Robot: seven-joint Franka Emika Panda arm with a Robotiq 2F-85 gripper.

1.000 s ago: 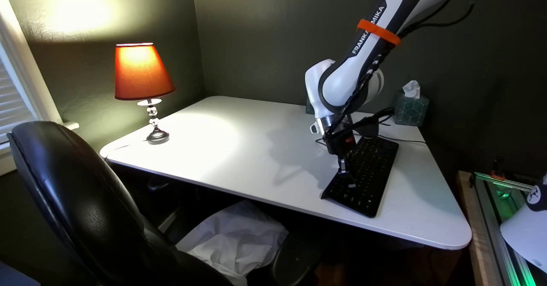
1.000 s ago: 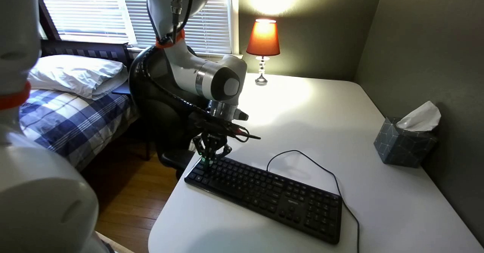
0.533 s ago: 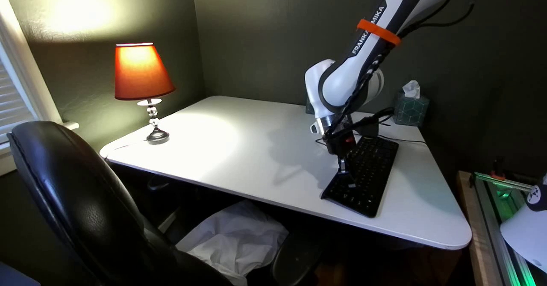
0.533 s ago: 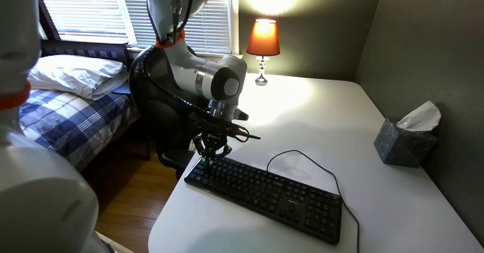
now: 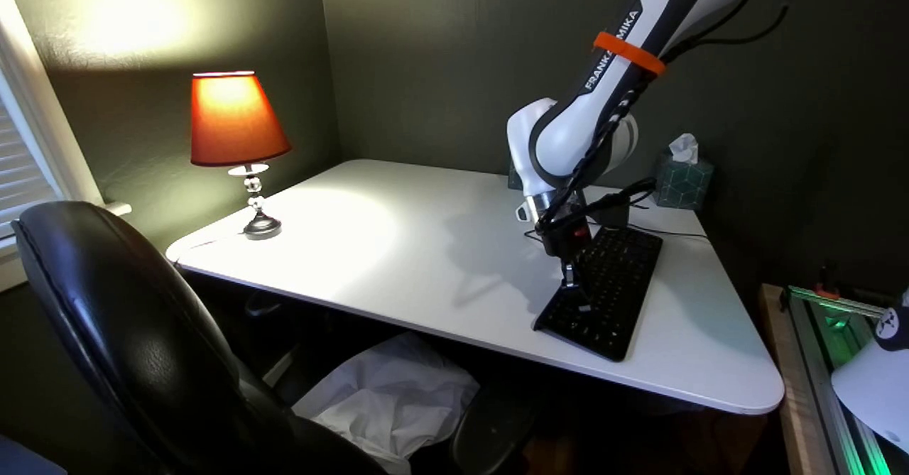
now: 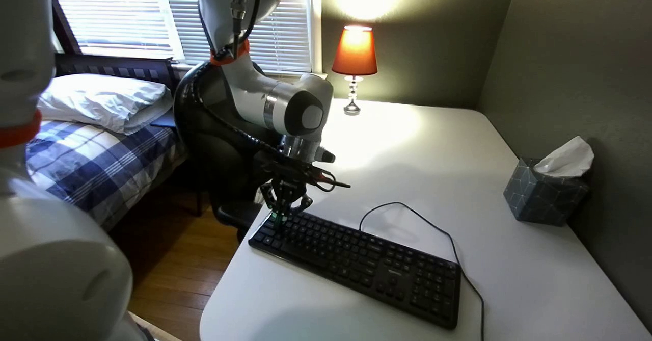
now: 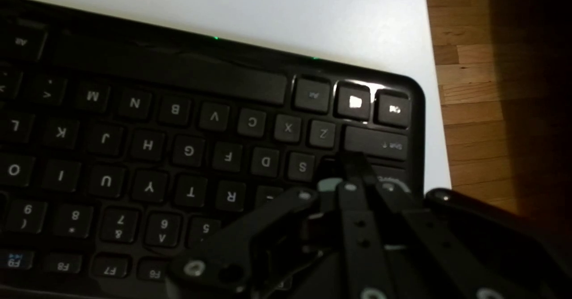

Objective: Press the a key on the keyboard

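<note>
The black keyboard lies on the white table in both exterior views (image 5: 628, 276) (image 6: 351, 262), and in the wrist view (image 7: 148, 145) its letters stand upside down. My gripper (image 7: 342, 162) is shut and empty, its fingertips together and pointing down at the left-end keys. The tips cover the spot between the S key (image 7: 302, 166) and the Caps Lock key, just behind the Shift key (image 7: 376, 143). The A key is hidden under them. The gripper also shows in both exterior views (image 5: 584, 307) (image 6: 278, 225), low at the keyboard. Whether the tips touch a key I cannot tell.
The keyboard's cable (image 6: 448, 235) runs over the table. A tissue box (image 6: 545, 193) stands by the wall and a red-shaded lamp (image 6: 355, 55) at the table's far end. A black chair (image 5: 113, 333) stands at the table's side. The table edge (image 7: 435, 80) is close to the gripper.
</note>
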